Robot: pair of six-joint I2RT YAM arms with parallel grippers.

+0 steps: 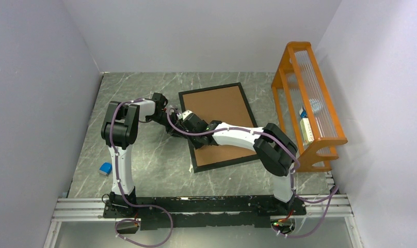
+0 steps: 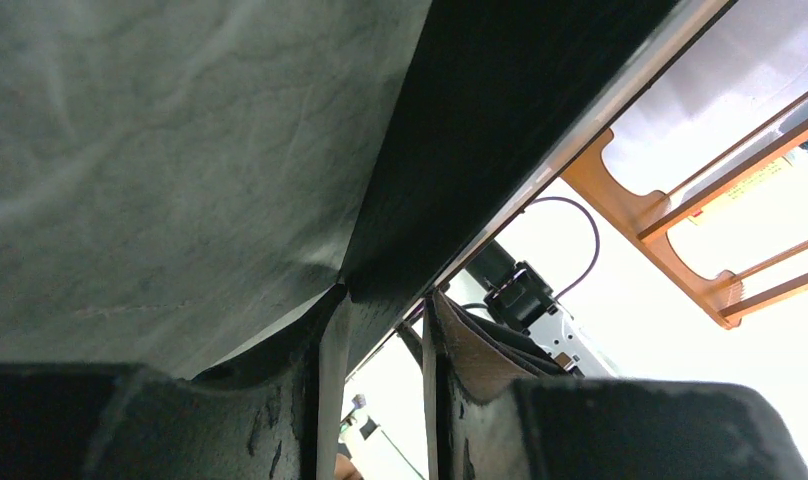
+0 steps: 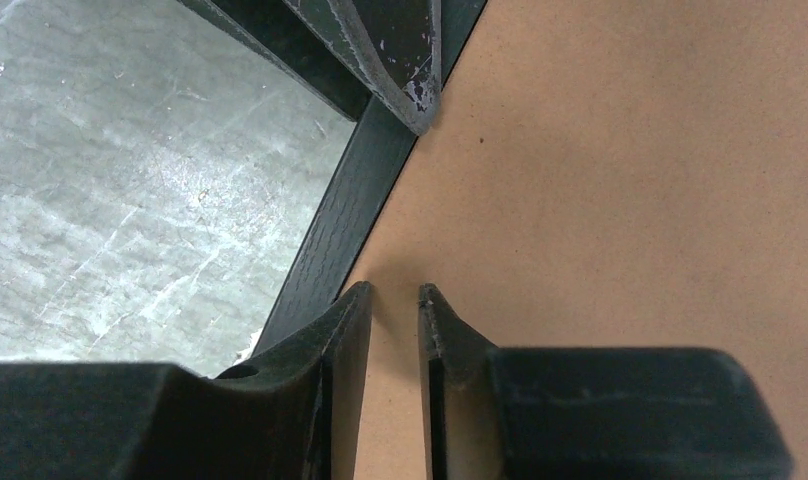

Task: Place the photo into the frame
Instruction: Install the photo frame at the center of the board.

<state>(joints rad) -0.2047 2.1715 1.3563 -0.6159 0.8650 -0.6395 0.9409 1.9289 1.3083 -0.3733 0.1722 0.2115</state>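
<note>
The frame [image 1: 209, 89] is black, with a faint wood grain along its rail. The board [image 1: 222, 111] inside it is plain brown. The table [image 1: 160, 173] is grey-green with pale marble veining. The rack [image 1: 320, 142] is orange. The arms [image 1: 232, 135] are white and black, and their cables [image 1: 170, 221] are purple. A small block [image 1: 106, 168] is blue. The walls [image 1: 196, 31] are pale lilac-white.

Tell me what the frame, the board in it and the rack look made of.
Frame: likely wood, matte black; grain lines show through. Board: brown fibreboard or cardboard, matte, faintly speckled. Rack: probably wood with a glossy orange coat, plus thin pale rods whose material is unclear.
</note>
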